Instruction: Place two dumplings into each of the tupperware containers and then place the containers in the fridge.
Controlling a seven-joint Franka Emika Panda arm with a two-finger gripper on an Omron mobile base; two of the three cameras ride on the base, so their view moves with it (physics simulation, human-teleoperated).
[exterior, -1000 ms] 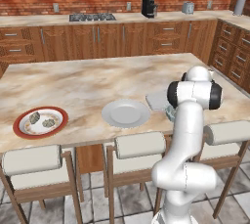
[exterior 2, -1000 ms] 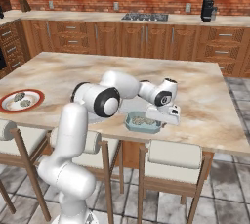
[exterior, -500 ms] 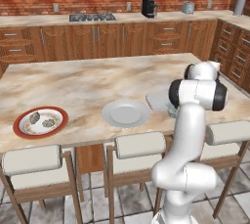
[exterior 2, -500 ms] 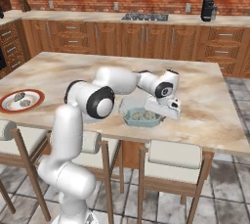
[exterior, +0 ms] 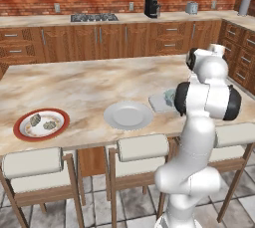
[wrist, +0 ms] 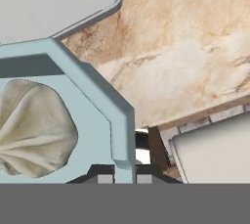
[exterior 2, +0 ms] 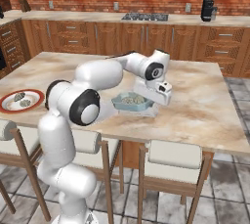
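In the air above the tabletop (exterior 2: 205,100) is the teal container (exterior 2: 131,101) with dumplings (exterior 2: 130,100) inside, and the gripper (exterior 2: 157,101) holds it by its rim, probably to take it to the fridge. The gripper is closed on the wall (its fingertips are barely visible). Two dumplings wait on the red-rimmed plate (exterior: 20,122).

My hand sits at the right rim of the teal container (exterior 2: 131,102) lifted above the island counter (exterior 2: 205,105). Dumplings (exterior 2: 130,100) are inside the tray. Red-rimmed plate (exterior 2: 20,100) is far left, two more dumplings (exterior 2: 22,97) on it.
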